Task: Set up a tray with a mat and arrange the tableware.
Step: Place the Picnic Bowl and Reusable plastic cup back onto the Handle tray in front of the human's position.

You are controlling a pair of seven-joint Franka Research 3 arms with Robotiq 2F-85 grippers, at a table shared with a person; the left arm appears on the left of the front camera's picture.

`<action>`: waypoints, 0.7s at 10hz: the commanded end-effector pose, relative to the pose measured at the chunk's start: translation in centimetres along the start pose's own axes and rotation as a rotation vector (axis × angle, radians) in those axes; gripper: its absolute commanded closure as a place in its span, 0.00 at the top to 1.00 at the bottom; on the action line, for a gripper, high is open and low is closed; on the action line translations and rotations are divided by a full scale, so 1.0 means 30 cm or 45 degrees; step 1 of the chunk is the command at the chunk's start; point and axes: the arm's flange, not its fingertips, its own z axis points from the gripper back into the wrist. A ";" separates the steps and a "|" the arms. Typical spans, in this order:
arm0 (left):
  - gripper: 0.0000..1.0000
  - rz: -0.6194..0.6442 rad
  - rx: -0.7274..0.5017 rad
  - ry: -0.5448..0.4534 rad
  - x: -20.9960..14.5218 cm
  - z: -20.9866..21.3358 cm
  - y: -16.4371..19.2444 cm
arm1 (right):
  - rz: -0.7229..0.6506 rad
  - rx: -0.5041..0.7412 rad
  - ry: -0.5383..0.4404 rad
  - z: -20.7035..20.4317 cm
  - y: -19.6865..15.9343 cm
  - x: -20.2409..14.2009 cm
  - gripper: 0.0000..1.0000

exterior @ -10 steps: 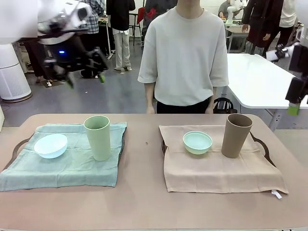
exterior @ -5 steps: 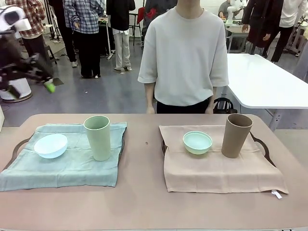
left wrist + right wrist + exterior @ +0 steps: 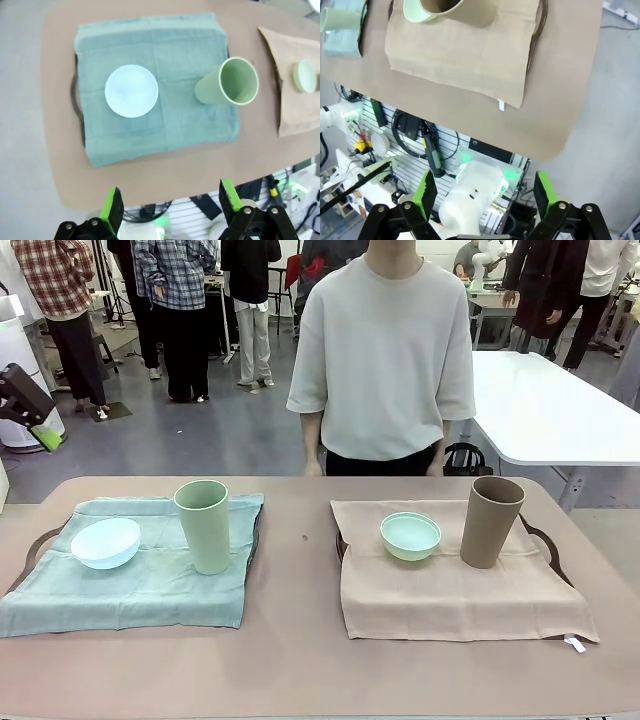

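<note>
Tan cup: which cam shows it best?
Front view: the tan cup stands upright on the beige mat, whole and unblocked. The right wrist view catches part of it, cut off by the top edge. The left wrist view gives nothing useful.

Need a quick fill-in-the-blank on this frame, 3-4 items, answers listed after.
1. The pale blue bowl sits on the ______ mat.
2. The cup beside the mint green bowl is ______ in colour.
3. The sage green cup stands ______, not tipped over.
4. The left pincer, above the table, has its jaws ______.

Missing words: green; tan brown; upright; open
</note>
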 end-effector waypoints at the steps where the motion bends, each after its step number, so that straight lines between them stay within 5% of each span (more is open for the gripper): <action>1: 1.00 0.032 -0.009 -0.023 0.008 -0.005 -0.022 | 0.007 -0.026 0.027 -0.011 0.001 0.003 1.00; 2: 1.00 0.000 0.000 0.000 0.000 0.000 0.000 | 0.007 -0.026 0.027 -0.011 0.001 0.003 1.00; 3: 1.00 -0.059 0.011 0.196 0.055 -0.049 0.062 | 0.007 -0.008 0.009 -0.004 0.010 0.007 1.00; 5: 1.00 -0.114 -0.241 0.492 0.094 -0.058 0.351 | -0.033 0.353 -0.028 0.005 -0.169 -0.026 1.00; 6: 1.00 -0.101 -0.406 0.522 0.105 -0.061 0.487 | -0.075 0.526 -0.082 0.007 -0.261 -0.044 1.00; 7: 1.00 -0.097 -0.620 0.424 0.110 -0.045 0.607 | -0.121 0.694 -0.138 -0.001 -0.335 -0.058 1.00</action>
